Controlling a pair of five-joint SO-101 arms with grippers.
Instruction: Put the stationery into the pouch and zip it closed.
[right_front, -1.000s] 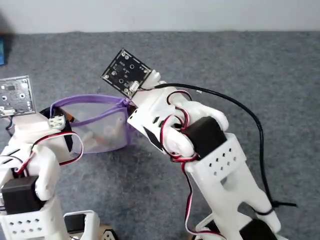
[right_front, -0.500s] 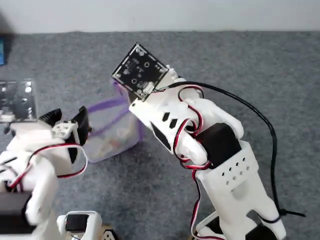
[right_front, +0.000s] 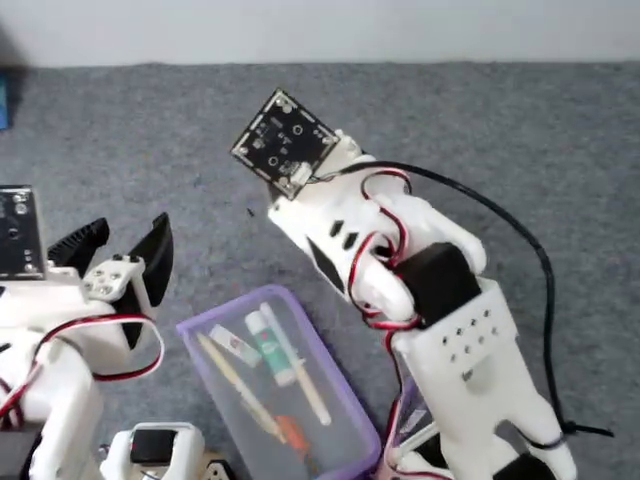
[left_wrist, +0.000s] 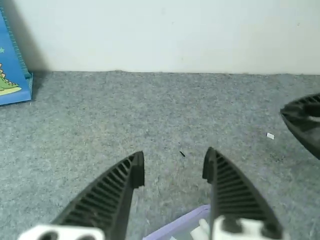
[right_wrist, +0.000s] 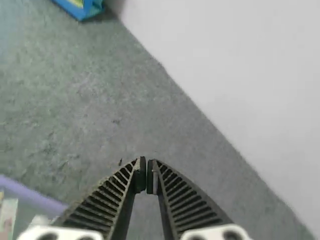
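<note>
A clear pouch with purple trim (right_front: 300, 420) lies flat on the grey carpet near the front, between the two arms. Inside it I see a wooden pencil (right_front: 232, 378), a glue stick (right_front: 268, 347), a white pen (right_front: 300, 372) and an orange item (right_front: 291, 432). My left gripper (right_front: 130, 228) stands open to the left of the pouch, holding nothing; in the left wrist view (left_wrist: 172, 167) it hangs just past the pouch's purple edge (left_wrist: 180, 229). My right gripper (right_wrist: 145, 176) is shut on nothing, above bare carpet, with a pouch corner (right_wrist: 20, 204) beside it.
A blue box (left_wrist: 12, 75) stands at the far left by the white wall (left_wrist: 160, 30). The right arm's body (right_front: 400, 270) and black cable (right_front: 520, 260) fill the middle right. Open carpet (right_front: 480, 130) stretches behind both grippers.
The pouch was held up between the grippers; now it lies flat near the front. My left gripper has opened and pulled back. The right arm shifted slightly right.
</note>
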